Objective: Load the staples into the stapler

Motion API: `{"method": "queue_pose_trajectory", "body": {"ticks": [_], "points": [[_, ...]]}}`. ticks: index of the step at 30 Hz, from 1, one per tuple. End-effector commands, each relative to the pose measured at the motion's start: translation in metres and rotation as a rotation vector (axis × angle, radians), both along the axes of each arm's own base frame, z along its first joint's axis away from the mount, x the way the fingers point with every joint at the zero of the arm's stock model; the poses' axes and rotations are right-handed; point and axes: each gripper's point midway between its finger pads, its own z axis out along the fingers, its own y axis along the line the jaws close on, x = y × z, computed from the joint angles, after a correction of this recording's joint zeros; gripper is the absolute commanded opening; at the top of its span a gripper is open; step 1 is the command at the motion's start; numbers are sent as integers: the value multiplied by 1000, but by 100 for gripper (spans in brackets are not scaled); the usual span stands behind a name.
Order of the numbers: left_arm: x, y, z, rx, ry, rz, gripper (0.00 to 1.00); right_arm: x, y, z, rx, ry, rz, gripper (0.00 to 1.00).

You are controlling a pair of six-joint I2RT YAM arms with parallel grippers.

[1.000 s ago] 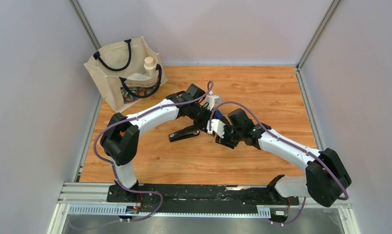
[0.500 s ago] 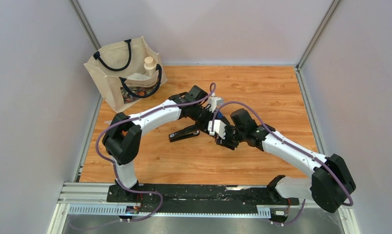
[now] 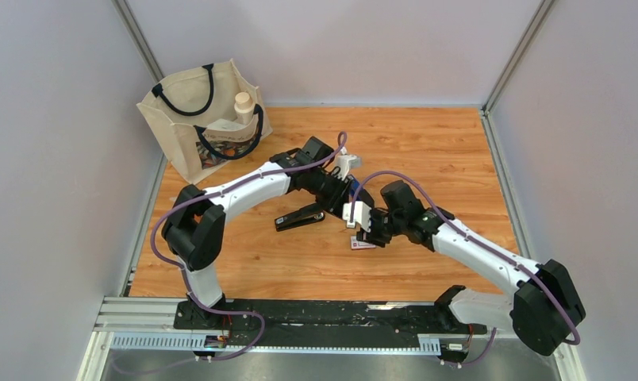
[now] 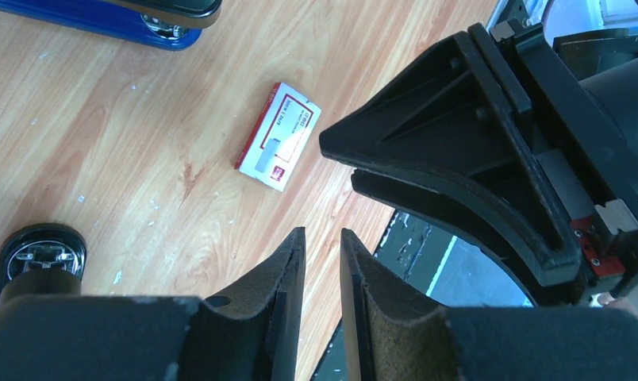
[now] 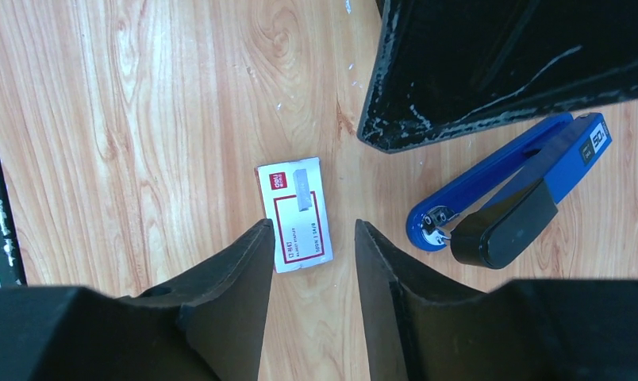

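Observation:
The staples (image 5: pixel 294 213), a small white box with red print, lie flat on the wooden table (image 3: pixel 427 151). In the top view the staples (image 3: pixel 362 244) show just below my right gripper (image 3: pixel 371 234). The right gripper (image 5: pixel 312 230) hovers open above the staples' near end, with nothing between its fingers. The blue stapler (image 5: pixel 514 190) with its black top strip lies behind the staples. My left gripper (image 4: pixel 322 238) is open by a narrow gap and holds nothing. It hangs above the table with the staples (image 4: pixel 278 136) ahead of it and the stapler (image 4: pixel 101 12) at the top left.
An all-black stapler (image 3: pixel 300 217) lies left of the grippers. A cream tote bag (image 3: pixel 205 119) with a bottle in it stands at the back left corner. The two grippers are close together, the right gripper's body (image 4: pixel 474 159) filling the left wrist view's right side.
The right arm has drawn a little toward the near right, and the staples box now shows on the table below its gripper. The left arm has barely moved.

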Motion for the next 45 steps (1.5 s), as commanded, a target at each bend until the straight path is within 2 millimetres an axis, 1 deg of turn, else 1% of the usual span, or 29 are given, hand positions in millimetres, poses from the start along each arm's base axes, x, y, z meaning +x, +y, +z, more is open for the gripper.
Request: {"method": "queue_pose_trajectory", "body": {"ticks": [1, 4, 6, 8, 10, 12, 15, 18, 21, 24, 25, 27, 30, 32, 36, 41, 43, 45], "points": [[0, 7, 20, -46, -38, 2, 31, 10, -1, -2, -8, -40, 3, 48], [5, 14, 20, -39, -42, 16, 31, 11, -3, -11, -37, -28, -1, 52], [10, 21, 22, -36, -51, 22, 31, 15, -6, -21, -65, -21, -19, 59], [17, 32, 21, -22, -56, 41, 31, 21, -7, -29, -92, -18, -40, 63], [23, 44, 19, -20, -55, 71, 31, 21, -6, -35, -98, 0, -46, 64], [30, 58, 16, -14, -53, 101, 31, 19, -2, -38, -97, 10, -38, 64], [33, 73, 12, -2, -45, 120, 31, 15, 3, -44, -120, 22, -19, 62], [36, 87, 9, 7, -42, 137, 31, 14, 6, -47, -133, 48, -20, 57], [37, 97, 8, 0, -39, 157, 31, 19, 9, -42, -121, 43, -43, 49], [38, 104, 9, -11, -40, 170, 31, 19, 11, -42, -114, 51, -48, 39], [39, 105, 10, -15, -40, 175, 31, 19, 11, -43, -116, 60, -49, 31], [39, 107, 11, -21, -37, 180, 31, 17, 12, -42, -114, 74, -45, 23], [39, 107, 10, -27, -33, 181, 31, 16, 14, -38, -102, 82, -43, 23], [39, 106, 10, -29, -31, 183, 31, 17, 12, -43, -120, 83, -51, 22], [40, 105, 9, -31, -26, 187, 31, 15, 6, -65, -194, 124, -58, 21], [39, 105, 7, -32, -20, 187, 31, 11, 4, -82, -274, 164, -50, 21], [39, 106, 7, -31, -22, 188, 31, 10, 5, -81, -278, 157, -44, 23], [39, 106, 7, -32, -23, 188, 31, 12, 7, -74, -258, 134, -45, 24]]}}
